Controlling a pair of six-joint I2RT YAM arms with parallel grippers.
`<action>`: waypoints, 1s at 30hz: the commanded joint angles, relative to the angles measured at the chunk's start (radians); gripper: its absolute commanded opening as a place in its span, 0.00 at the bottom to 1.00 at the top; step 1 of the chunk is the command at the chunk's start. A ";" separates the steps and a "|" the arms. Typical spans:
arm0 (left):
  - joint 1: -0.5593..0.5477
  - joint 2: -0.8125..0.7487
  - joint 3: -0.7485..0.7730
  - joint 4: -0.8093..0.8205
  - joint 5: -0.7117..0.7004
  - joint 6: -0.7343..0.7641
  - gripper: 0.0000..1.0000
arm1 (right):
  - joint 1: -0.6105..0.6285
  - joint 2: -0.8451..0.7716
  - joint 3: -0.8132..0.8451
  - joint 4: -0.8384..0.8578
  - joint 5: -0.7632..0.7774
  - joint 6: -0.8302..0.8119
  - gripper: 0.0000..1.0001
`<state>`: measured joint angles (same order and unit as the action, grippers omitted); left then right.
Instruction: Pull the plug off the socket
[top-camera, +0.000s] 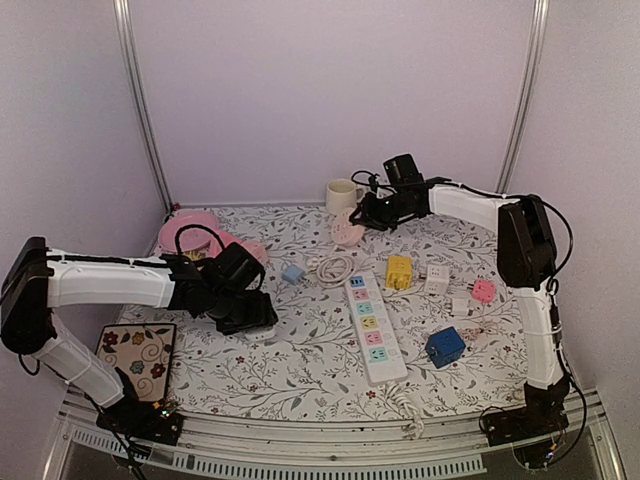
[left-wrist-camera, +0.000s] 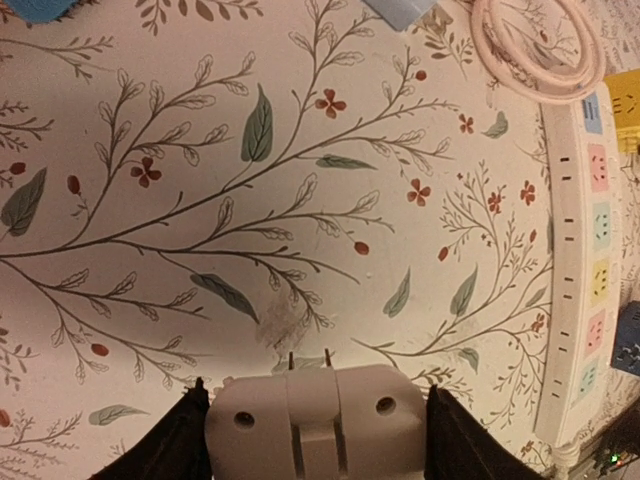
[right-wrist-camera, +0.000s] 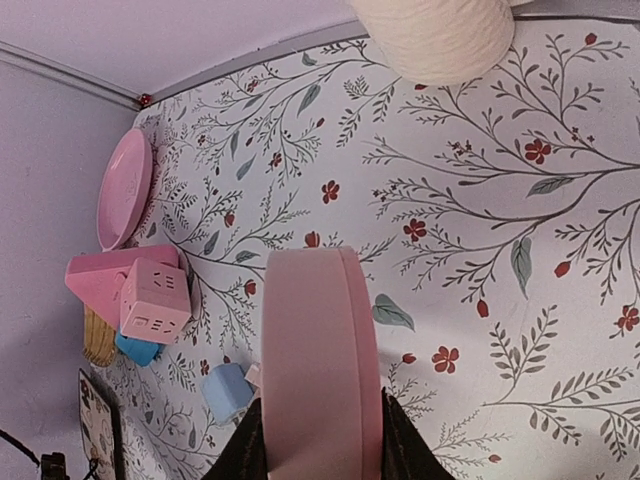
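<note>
The left jaws are clamped on the white plug (left-wrist-camera: 318, 425), with a dark finger (left-wrist-camera: 180, 445) pressed to each side of its body. Its two thin prongs (left-wrist-camera: 292, 362) stick out ahead of the jaws, bare and in no socket. The white power strip (left-wrist-camera: 585, 260) lies well off to the right of these jaws, and a coiled cable (left-wrist-camera: 535, 45) sits far ahead and to the right. The right jaws grip a pink slab (right-wrist-camera: 320, 360) edge-on, closed against both its faces. Ahead of them stands a cream mug (right-wrist-camera: 435, 35). To their left lie a pink plate (right-wrist-camera: 122, 185) and a pink cube socket (right-wrist-camera: 155, 300). The bench (top-camera: 300, 370) wears a floral cloth, and the walls (top-camera: 330, 90) are pale lilac.
</note>
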<state>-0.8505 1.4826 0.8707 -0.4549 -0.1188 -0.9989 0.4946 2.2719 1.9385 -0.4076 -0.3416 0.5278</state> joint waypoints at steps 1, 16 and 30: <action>0.012 0.006 -0.023 -0.013 0.009 -0.013 0.21 | -0.040 0.042 0.068 0.057 -0.028 0.042 0.04; 0.013 0.002 -0.034 -0.015 0.015 -0.023 0.22 | -0.248 -0.003 -0.092 0.192 -0.088 0.145 0.04; -0.030 0.218 0.141 0.028 0.060 0.088 0.28 | -0.324 -0.149 -0.381 0.254 -0.090 0.127 0.34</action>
<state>-0.8574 1.6337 0.9203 -0.4534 -0.0746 -0.9726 0.1883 2.1960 1.6169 -0.1638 -0.4438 0.6865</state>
